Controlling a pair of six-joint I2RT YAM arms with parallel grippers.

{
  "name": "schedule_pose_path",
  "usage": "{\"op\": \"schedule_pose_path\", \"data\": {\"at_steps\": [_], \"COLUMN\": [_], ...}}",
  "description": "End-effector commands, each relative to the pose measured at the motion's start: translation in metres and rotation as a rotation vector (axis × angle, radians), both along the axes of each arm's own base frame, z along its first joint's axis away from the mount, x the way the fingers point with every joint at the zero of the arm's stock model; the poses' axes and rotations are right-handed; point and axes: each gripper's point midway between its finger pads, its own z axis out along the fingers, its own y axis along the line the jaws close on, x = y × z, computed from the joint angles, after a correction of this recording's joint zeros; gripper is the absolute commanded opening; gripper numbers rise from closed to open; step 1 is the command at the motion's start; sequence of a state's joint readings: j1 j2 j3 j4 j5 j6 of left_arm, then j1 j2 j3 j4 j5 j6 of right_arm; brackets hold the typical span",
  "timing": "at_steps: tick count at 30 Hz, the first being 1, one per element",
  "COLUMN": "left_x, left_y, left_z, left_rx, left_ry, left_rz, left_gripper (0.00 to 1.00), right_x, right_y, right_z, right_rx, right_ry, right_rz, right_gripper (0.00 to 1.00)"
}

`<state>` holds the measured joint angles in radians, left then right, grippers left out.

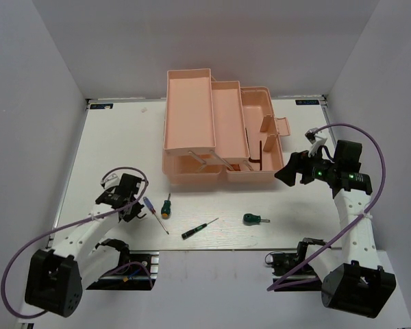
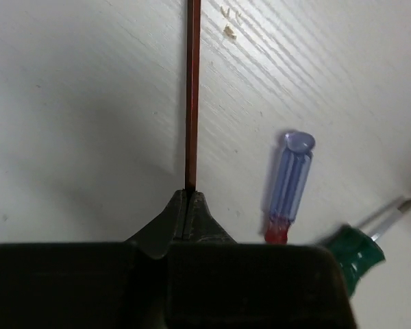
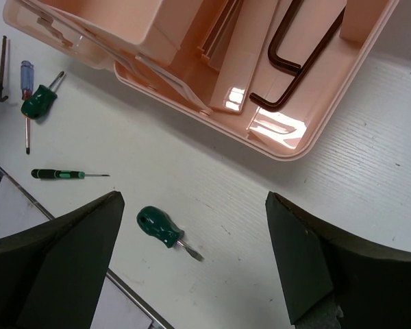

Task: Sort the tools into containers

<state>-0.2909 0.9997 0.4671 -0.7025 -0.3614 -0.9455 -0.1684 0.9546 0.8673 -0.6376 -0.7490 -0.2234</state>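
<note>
The left gripper (image 2: pixel 186 195) is pinched shut on the thin dark L-shaped steel hex key (image 2: pixel 192 96), whose long shaft runs straight ahead from the jaw tips. The translucent salmon-pink plastic toolbox (image 1: pixel 198 179) lies well ahead and to their right. The right gripper (image 3: pixel 192 205), nearer that toolbox, gapes wide and empty; no writing is legible.

Tools cut off or covered
The hex key (image 2: pixel 192 96) runs past the top edge; the left gripper (image 2: pixel 185 197) covers its lower end, the shaft of the blue screwdriver (image 2: pixel 288 179) and part of the green screwdriver (image 2: pixel 357 252).
</note>
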Motion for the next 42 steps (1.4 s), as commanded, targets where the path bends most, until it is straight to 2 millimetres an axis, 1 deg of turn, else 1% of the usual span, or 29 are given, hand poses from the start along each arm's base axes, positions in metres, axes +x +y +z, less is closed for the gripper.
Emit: {"op": "schedule_pose_path", "data": {"at_steps": [1, 7, 8, 9, 10, 11, 12, 13, 14, 15, 16, 17, 18, 20, 22, 23, 24, 25, 27, 28, 29, 30, 32, 33, 34, 35, 36, 41, 42], "left_x": [0.003, 0.028, 0.039, 0.043, 0.046, 0.054, 0.059, 0.061, 0.066, 0.070, 0.074, 0.076, 0.076, 0.086, 0.085, 0.098, 0.096, 0.101, 0.105, 0.119, 0.124, 0.119, 0.133, 0.130, 0.132, 0.133, 0.141, 0.170, 0.177], "left_y": [-0.003, -0.040, -0.048, -0.054, -0.069, -0.076, -0.081, -0.092, -0.097, -0.105, -0.109, -0.111, -0.120, -0.135, -0.163, -0.172, -0.187, -0.196, -0.220, -0.236, -0.247, -0.268, -0.300, -0.321, -0.333, -0.345, -0.366, -0.405, -0.407], "left_z": [0.038, 0.104, 0.128, 0.139, 0.152, 0.177, 0.191, 0.207, 0.239, 0.255, 0.271, 0.303, 0.319, 0.344, 0.364, 0.356, 0.356, 0.372, 0.374, 0.373, 0.373, 0.370, 0.364, 0.363, 0.379, 0.376, 0.371, 0.344, 0.346], "left_rx": [-0.013, -0.159, -0.175, -0.190, -0.241, -0.236, -0.241, -0.264, -0.247, -0.258, -0.254, -0.251, -0.260, -0.291, -0.360, -0.384, -0.429, -0.443, -0.481, -0.499, -0.510, -0.537, -0.550, -0.553, -0.548, -0.543, -0.539, -0.465, -0.454], "left_ry": [-0.071, -0.259, -0.344, -0.378, -0.412, -0.481, -0.512, -0.548, -0.615, -0.654, -0.693, -0.760, -0.801, -0.844, -0.898, -0.872, -0.875, -0.927, -0.926, -0.923, -0.921, -0.902, -0.879, -0.874, -0.906, -0.890, -0.876, -0.833, -0.840], "left_rz": [-0.038, -0.210, -0.272, -0.313, -0.392, -0.463, -0.501, -0.571, -0.622, -0.673, -0.702, -0.721, -0.786, -0.854, -1.001, -1.024, -1.091, -1.118, -1.182, -1.196, -1.216, -1.260, -1.301, -1.332, -1.352, -1.366, -1.368, -1.314, -1.300], "left_gripper": [0.00, 0.00, 0.00, 0.00, 0.00, 0.00, 0.00, 0.00, 0.00, 0.00, 0.00, 0.00, 0.00, 0.00, 0.00, 0.00, 0.00, 0.00, 0.00, 0.00, 0.00, 0.00, 0.00, 0.00, 0.00, 0.00, 0.00, 0.00, 0.00], "right_x": [-0.003, 0.000, 0.002, 0.003, 0.004, 0.005, 0.006, 0.007, 0.009, 0.009, 0.010, 0.012, 0.014, 0.015, 0.017, 0.020, 0.020, 0.020, 0.023, 0.023, 0.025, 0.026, 0.028, 0.028, 0.028, 0.028, 0.028, 0.029, 0.029], "right_y": [0.003, 0.001, 0.000, -0.001, -0.003, -0.003, -0.003, -0.004, -0.005, -0.005, -0.007, -0.008, -0.010, -0.012, -0.014, -0.016, -0.016, -0.016, -0.019, -0.019, -0.020, -0.020, -0.022, -0.021, -0.022, -0.022, -0.023, -0.031, -0.032], "right_z": [0.005, 0.001, -0.001, -0.003, -0.005, -0.006, -0.006, -0.008, -0.009, -0.009, -0.009, -0.010, -0.012, -0.014, -0.017, -0.018, -0.019, -0.019, -0.020, -0.020, -0.021, -0.021, -0.020, -0.020, -0.021, -0.021, -0.022, -0.023, -0.022], "right_rx": [0.031, 0.024, 0.018, 0.017, 0.009, 0.010, 0.009, 0.008, 0.008, 0.007, 0.003, -0.003, -0.010, -0.016, -0.027, -0.032, -0.033, -0.033, -0.041, -0.040, -0.041, -0.042, -0.043, -0.042, -0.044, -0.046, -0.048, -0.084, -0.085], "right_ry": [-0.009, 0.006, 0.009, 0.014, 0.017, 0.022, 0.025, 0.031, 0.033, 0.035, 0.036, 0.036, 0.035, 0.043, 0.046, 0.046, 0.051, 0.055, 0.050, 0.053, 0.050, 0.047, 0.045, 0.045, 0.048, 0.050, 0.051, 0.038, 0.034], "right_rz": [0.013, 0.006, -0.002, -0.004, -0.014, -0.014, -0.017, -0.020, -0.031, -0.033, -0.043, -0.049, -0.057, -0.072, -0.080, -0.090, -0.095, -0.097, -0.109, -0.115, -0.120, -0.124, -0.133, -0.132, -0.139, -0.142, -0.145, -0.188, -0.195], "right_gripper": [0.90, 0.90, 0.90, 0.90, 0.88, 0.62, 0.41, 0.21, 0.05, 0.00, 0.00, 0.00, 0.00, 0.00, 0.00, 0.00, 0.00, 0.00, 0.00, 0.06, 0.09, 0.12, 0.22, 0.22, 0.22, 0.23, 0.23, 0.23, 0.23]}}
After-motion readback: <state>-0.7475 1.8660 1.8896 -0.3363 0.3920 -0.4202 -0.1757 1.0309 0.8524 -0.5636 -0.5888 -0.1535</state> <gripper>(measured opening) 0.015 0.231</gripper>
